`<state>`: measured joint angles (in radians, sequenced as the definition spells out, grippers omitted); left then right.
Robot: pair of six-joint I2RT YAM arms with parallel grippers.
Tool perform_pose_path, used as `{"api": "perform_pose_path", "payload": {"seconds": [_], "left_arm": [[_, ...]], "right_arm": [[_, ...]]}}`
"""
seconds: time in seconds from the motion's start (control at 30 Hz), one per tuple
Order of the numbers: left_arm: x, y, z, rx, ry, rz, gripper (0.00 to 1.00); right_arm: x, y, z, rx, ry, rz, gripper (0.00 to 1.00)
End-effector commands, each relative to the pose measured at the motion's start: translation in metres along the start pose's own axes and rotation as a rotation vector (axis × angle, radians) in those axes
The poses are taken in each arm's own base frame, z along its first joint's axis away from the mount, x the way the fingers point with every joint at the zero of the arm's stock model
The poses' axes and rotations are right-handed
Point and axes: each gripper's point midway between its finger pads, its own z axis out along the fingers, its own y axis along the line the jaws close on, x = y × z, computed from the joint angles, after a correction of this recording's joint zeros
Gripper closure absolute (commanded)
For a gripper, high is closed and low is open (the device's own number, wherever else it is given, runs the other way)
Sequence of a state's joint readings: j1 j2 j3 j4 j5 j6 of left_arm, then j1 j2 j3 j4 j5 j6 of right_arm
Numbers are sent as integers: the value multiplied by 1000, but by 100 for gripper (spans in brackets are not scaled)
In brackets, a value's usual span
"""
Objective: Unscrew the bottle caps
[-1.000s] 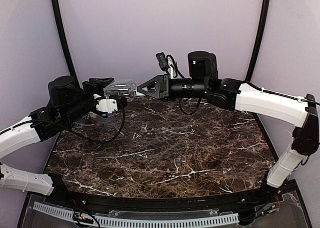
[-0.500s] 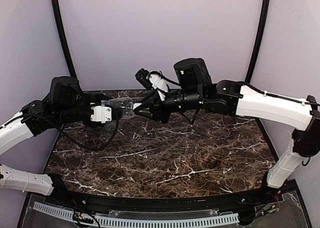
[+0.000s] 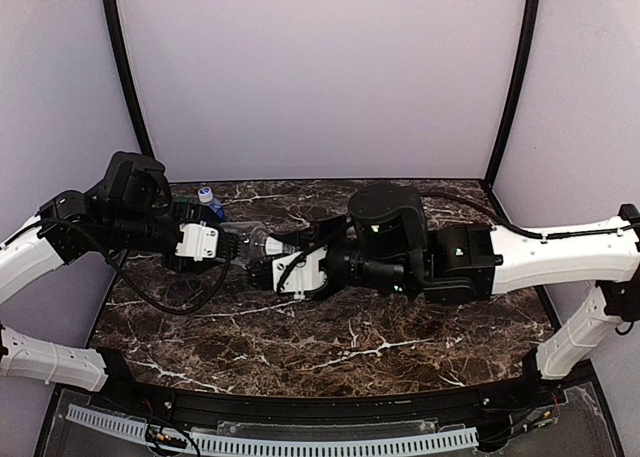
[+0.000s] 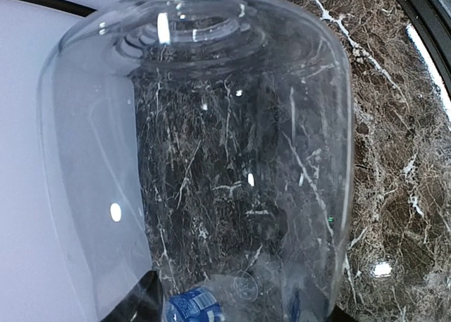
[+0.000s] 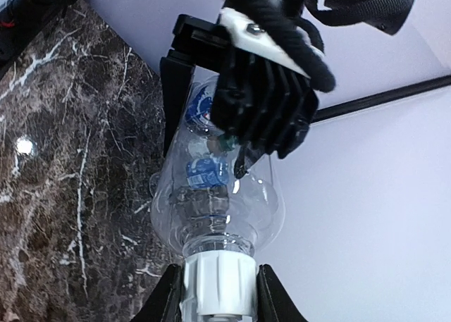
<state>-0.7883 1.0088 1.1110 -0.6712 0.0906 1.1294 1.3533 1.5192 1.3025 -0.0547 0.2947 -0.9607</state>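
Note:
The clear unlabelled bottle (image 3: 248, 245) hangs sideways above the table between both grippers. My left gripper (image 3: 230, 247) is shut on its body; in the left wrist view the bottle (image 4: 211, 139) fills the frame, with my gripper (image 4: 236, 311) at the bottom edge. My right gripper (image 3: 264, 249) is shut on the white cap (image 3: 273, 245). In the right wrist view the white cap (image 5: 217, 276) sits squeezed between my two fingers (image 5: 169, 297), with the bottle (image 5: 218, 202) beyond it. A second bottle with a white cap (image 3: 205, 193) stands behind the left gripper. The other caps are hidden.
The dark marble table (image 3: 400, 327) is backed by a lilac wall with black corner posts (image 3: 125, 87). A blue-labelled bottle (image 5: 204, 172) shows through the held bottle. The left arm's black wrist (image 5: 261, 103) sits close behind the held bottle.
Both grippers have come down and toward the near side with the bottle held between them. The right wrist has turned. The white-capped bottle behind is now uncovered.

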Motion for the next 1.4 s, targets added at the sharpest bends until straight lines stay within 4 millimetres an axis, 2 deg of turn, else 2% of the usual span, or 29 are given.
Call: {"api": "perform_pose_path", "payload": {"seconds": [0.0, 0.23, 0.27, 0.3, 0.33, 0.4, 0.43, 0.53, 0.57, 0.6, 0.63, 0.67, 0.7, 0.8, 0.9, 1.03, 1.13, 1.23, 1.37], "left_arm": [[-28, 10, -14, -7, -127, -16, 52], [-29, 7, -13, 8, -132, -19, 52], [-29, 8, -13, 6, -131, -21, 52], [-28, 8, -13, 2, -127, -24, 52], [-26, 12, -12, -16, -118, -30, 52], [-20, 21, -8, -71, -82, -37, 52], [-18, 26, -6, -106, -74, -37, 52], [-1, 46, -2, -241, 9, -27, 52], [4, 57, -1, -311, 39, -17, 52], [9, 58, 2, -333, 55, -9, 52], [10, 73, -2, -409, 73, 11, 53], [13, 73, 1, -425, 90, 23, 54], [13, 86, -4, -490, 103, 40, 55], [16, 97, -6, -566, 128, 77, 55], [16, 99, -5, -582, 149, 123, 55], [16, 98, -3, -574, 151, 141, 55], [16, 96, -1, -567, 153, 148, 55], [16, 94, 1, -561, 149, 152, 55], [16, 94, 1, -562, 149, 153, 55]], "right_arm": [[10, 5, -6, 94, 16, -438, 100], [2, -4, -5, 136, -6, -462, 100], [1, -7, -5, 156, -6, -446, 94], [-1, -15, -5, 187, -5, -398, 73], [-4, -25, -6, 214, -4, -332, 40], [-6, -40, -9, 236, -6, -155, 10], [-7, -46, -13, 246, -17, -84, 3], [-7, -59, -24, 224, -82, 197, 1], [-5, -61, -25, 180, -104, 317, 1], [-7, -59, -25, 92, -148, 443, 1], [-9, -57, -27, -2, -187, 569, 1], [-8, -60, -28, -66, -216, 704, 1], [-5, -66, -28, -97, -236, 823, 1], [22, -89, -19, -103, -219, 1225, 2], [45, -94, -7, -159, -189, 1525, 1], [44, -91, 2, -241, -186, 1652, 1], [41, -93, 6, -265, -192, 1693, 9], [38, -93, 11, -288, -199, 1689, 19], [35, -91, 13, -309, -218, 1680, 48]]}}
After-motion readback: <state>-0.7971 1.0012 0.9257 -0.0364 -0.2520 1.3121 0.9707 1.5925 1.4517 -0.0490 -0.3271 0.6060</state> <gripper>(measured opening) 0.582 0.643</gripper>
